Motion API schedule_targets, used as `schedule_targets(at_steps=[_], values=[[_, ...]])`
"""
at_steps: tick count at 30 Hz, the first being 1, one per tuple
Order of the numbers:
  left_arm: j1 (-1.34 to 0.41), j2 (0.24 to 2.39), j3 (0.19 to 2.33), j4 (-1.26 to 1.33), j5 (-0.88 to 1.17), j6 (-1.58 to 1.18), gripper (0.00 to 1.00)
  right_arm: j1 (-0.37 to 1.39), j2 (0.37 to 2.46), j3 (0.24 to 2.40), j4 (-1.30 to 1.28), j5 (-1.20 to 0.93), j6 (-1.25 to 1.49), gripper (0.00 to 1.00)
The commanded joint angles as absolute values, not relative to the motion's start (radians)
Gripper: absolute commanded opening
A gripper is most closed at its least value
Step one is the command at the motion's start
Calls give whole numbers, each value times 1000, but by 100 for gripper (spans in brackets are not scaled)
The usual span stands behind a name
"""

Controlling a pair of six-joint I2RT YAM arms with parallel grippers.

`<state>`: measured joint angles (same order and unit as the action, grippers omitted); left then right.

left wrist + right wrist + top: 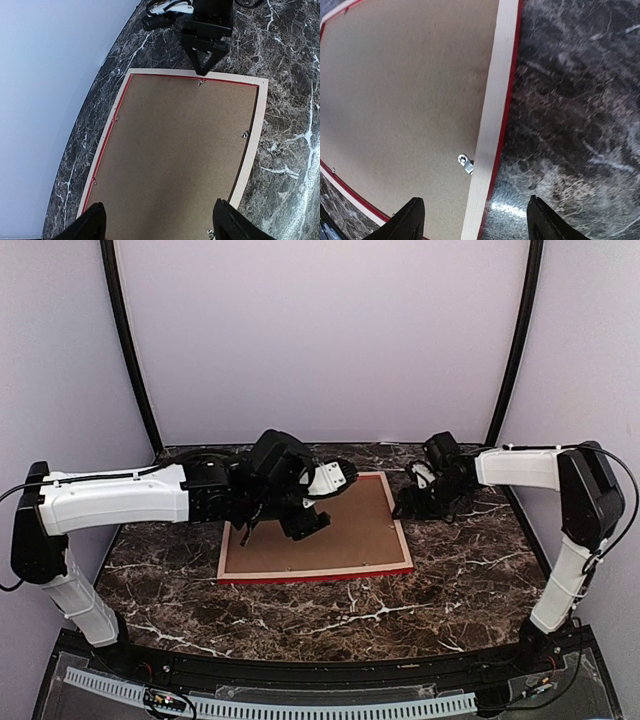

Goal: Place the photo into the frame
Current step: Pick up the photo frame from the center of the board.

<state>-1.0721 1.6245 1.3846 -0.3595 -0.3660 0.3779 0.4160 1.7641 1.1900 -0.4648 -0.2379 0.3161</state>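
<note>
Frame (316, 574) lies face-down near the middle of the marble table (450, 590), a bit toward its far edge, pale wood rim up, red showing at the inner edge & outer lip. Brown backing board (345, 535) fills the opening. Photo isn't visible in any view, so can't tell if it sits under the board. L gripper (160, 222) hangs over the board's left part, fingers wide apart, nothing btwn them. R gripper (480, 220) is at the frame's right rim, fingers also spread & holding nothing, w/ a small metal tab (465, 163) just ahead where board meets rim. Can't tell whether the tabs are properly seated. Risks, as I judge them: if the tabs aren't swung fully over the board, it could lift or pop out once the frame gets moved. R fingers sit either side of the rim, so a low sweep could shove the whole frame across the table. L arm is well above the board but could drag it askew if lowered, shifting whatever's beneath unseen. Brands/labels/writing: none legible on frame, board or arms.
</note>
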Motion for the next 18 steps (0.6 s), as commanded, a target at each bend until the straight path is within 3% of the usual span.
schedule_targets(at_steps=[1, 13, 16, 18], values=[[-1065, 1615, 1342, -249, -320, 334, 77, 470, 1781, 1148, -478, -168, 332, 70], [-1065, 1667, 1268, -168, -256, 299, 81, 520, 1841, 1090, -470, -125, 345, 39], [-1074, 1681, 1243, -141, -236, 296, 92, 520, 1836, 1101, -478, -125, 347, 28], [-1096, 1708, 1228, -103, -258, 307, 94, 520, 1819, 1120, -496, -122, 345, 18]])
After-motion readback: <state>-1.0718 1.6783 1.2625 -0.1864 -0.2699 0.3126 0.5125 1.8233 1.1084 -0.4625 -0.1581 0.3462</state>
